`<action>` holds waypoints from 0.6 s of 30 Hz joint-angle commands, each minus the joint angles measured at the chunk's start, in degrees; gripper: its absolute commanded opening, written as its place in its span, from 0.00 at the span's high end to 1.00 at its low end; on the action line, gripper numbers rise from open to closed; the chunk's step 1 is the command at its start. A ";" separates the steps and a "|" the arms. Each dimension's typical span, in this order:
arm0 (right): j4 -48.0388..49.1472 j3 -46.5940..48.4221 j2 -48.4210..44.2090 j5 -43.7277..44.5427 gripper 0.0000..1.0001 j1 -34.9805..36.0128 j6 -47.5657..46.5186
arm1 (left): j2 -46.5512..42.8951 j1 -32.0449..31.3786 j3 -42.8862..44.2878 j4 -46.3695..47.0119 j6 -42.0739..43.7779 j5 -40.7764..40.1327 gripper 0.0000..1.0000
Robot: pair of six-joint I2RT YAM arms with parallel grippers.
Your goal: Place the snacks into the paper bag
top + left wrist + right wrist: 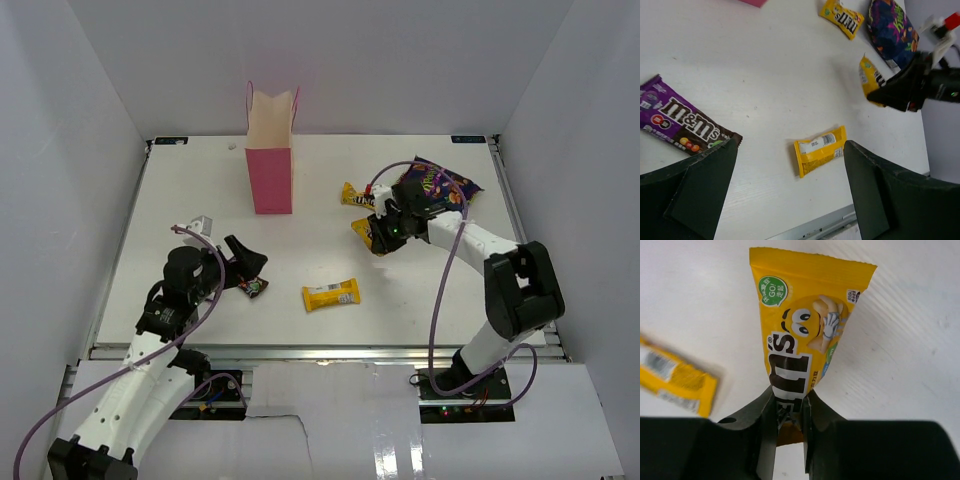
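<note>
The pink paper bag (270, 165) stands upright at the back of the table, its top open. My right gripper (381, 236) (789, 405) is shut on the end of a yellow packet (805, 335) (366, 230), held just above the table. A second yellow packet (355, 194) and the dark blue-purple snack bag (436, 187) lie behind it. A third yellow packet (331, 295) (820, 150) lies mid-table near the front. My left gripper (247, 268) (789, 160) is open and empty, beside a dark purple packet (254, 287) (682, 122).
White walls close in the table on three sides. The table's front edge with a metal rail (320, 352) runs just below the third yellow packet. The right arm's cable (440, 290) loops over the right side.
</note>
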 commanded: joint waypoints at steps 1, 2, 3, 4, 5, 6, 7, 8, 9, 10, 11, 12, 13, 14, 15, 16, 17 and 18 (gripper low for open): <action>-0.11 6.38 -8.63 -18.18 0.85 0.01 -16.03 | -0.05 -0.12 -3.49 6.29 0.41 9.87 0.02; -1.34 8.13 -9.69 -20.57 0.85 0.27 -21.19 | 0.13 -0.12 -4.28 7.08 0.32 10.76 0.02; -2.31 12.33 -9.70 -23.29 0.86 1.66 -23.16 | 0.48 -0.12 -5.85 8.74 0.32 11.47 0.02; -5.10 14.89 -9.44 -24.27 0.87 2.55 -25.09 | 0.74 -0.12 -6.39 9.54 0.24 12.26 0.02; -6.17 17.53 -8.39 -24.55 0.86 4.82 -27.81 | 1.53 -0.21 -6.92 10.94 0.06 13.39 0.02; -6.62 22.60 -7.68 -24.20 0.86 6.06 -28.18 | 2.06 -0.12 -7.79 11.48 -0.03 13.93 0.02; -7.14 25.26 -6.98 -23.94 0.86 7.20 -28.27 | 2.50 -0.12 -8.06 12.09 -0.03 14.46 0.02; -6.98 27.99 -5.06 -23.59 0.86 9.47 -27.06 | 3.46 -0.21 -8.41 13.23 -0.12 15.50 0.03; -6.45 33.84 -3.91 -22.19 0.85 10.72 -25.48 | 3.73 -0.30 -9.03 13.68 -0.20 15.69 0.03; -4.36 37.04 -1.20 -21.31 0.85 11.69 -23.37 | 4.17 -0.39 -9.29 14.38 -0.29 15.87 0.03; -2.68 40.11 0.48 -18.34 0.86 13.44 -18.31 | 4.70 -0.56 -9.82 15.52 -0.55 16.04 0.03; -1.01 46.32 3.89 -16.31 0.88 14.15 -15.47 | 4.87 -0.56 -10.00 16.05 -0.73 16.22 0.03; 0.66 49.43 5.66 -14.29 0.89 14.68 -12.92 | 5.05 -0.65 -10.09 16.49 -0.91 16.22 0.03; 3.89 52.51 7.68 -9.74 0.90 15.47 -10.72 | 5.23 -0.91 -10.17 17.02 -1.17 16.22 0.03; 5.49 55.41 9.44 -7.00 0.90 15.74 -6.43 | 5.23 -1.09 -10.26 17.02 -1.17 16.13 0.03; 6.90 60.83 13.20 -4.27 0.90 16.00 -4.56 | 5.14 -1.18 -10.26 17.11 -1.35 16.13 0.03; 9.52 63.24 15.07 1.15 0.90 16.18 -2.80 | 4.97 -1.44 -10.18 17.02 -1.43 16.04 0.03; 11.20 65.17 18.04 3.47 0.90 16.44 -0.44 | 4.62 -1.53 -10.26 17.02 -1.52 16.04 0.03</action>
